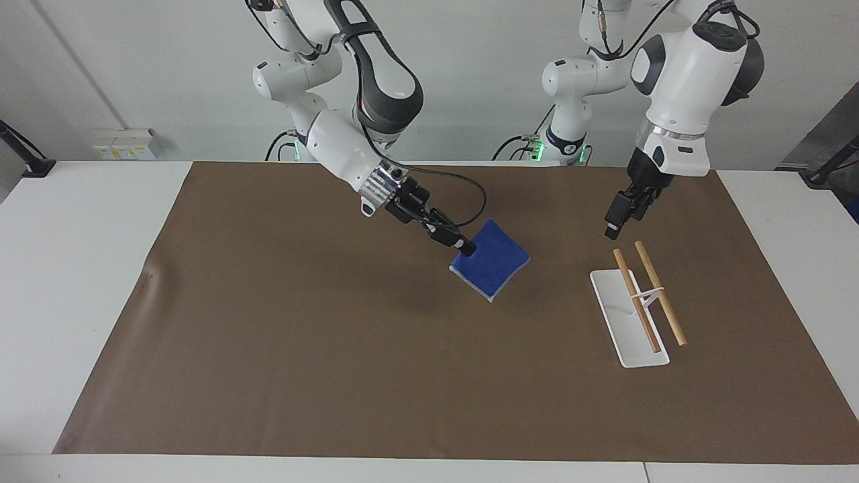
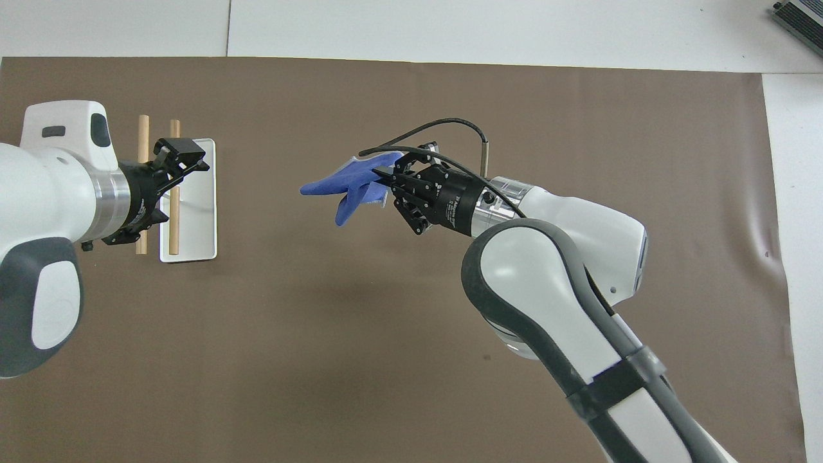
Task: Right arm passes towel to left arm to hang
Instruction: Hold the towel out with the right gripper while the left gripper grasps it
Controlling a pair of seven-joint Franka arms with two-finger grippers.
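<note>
My right gripper [image 1: 464, 250] is shut on one corner of the blue towel [image 1: 495, 261]. It holds the towel up in the air over the middle of the brown mat [image 1: 268, 335], and the cloth hangs free. In the overhead view the towel [image 2: 334, 183] sticks out from the right gripper [image 2: 384, 175] toward the left arm's end. My left gripper [image 1: 612, 231] is open and empty. It is in the air by the rack [image 1: 631, 329], well apart from the towel. In the overhead view the left gripper [image 2: 196, 155] covers part of the rack [image 2: 193, 225].
The rack is a white base with two wooden rods [image 1: 649, 295] on a thin white stand. It stands on the mat toward the left arm's end. The white table [image 1: 80, 268] shows around the mat.
</note>
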